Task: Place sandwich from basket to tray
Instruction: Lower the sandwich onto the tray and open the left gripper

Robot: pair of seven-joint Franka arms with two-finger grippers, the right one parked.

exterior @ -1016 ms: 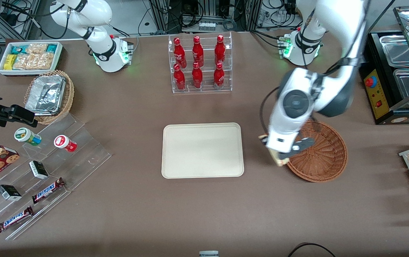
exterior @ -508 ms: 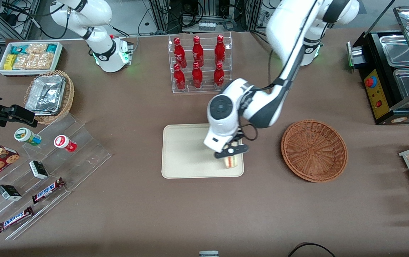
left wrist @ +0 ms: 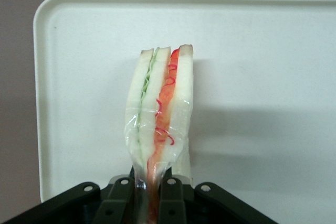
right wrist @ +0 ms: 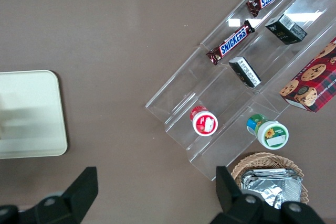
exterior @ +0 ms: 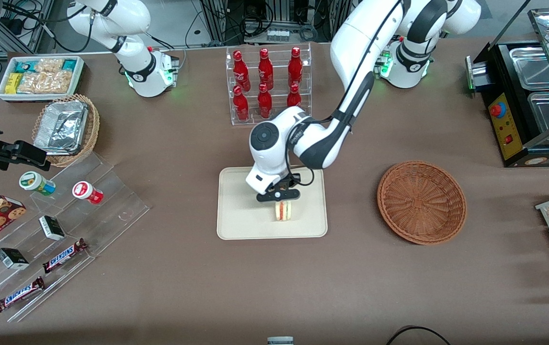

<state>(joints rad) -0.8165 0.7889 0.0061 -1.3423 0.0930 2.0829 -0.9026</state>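
The gripper [exterior: 281, 201] is over the tray [exterior: 236, 215], pinching the sandwich [exterior: 283, 211] tight by one end, its cut side showing.

Left arm reaching down from its base, wrist bent downward; gripper [exterior: 281, 200] [left wrist: 153, 195] low over the table centre, fingers [left wrist: 169, 192] clamped together on a held item.

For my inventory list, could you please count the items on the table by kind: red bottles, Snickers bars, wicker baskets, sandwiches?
Red bottles: 6
Snickers bars: 2
Wicker baskets: 2
Sandwich, held by the gripper over the tray: 1
Total: 11
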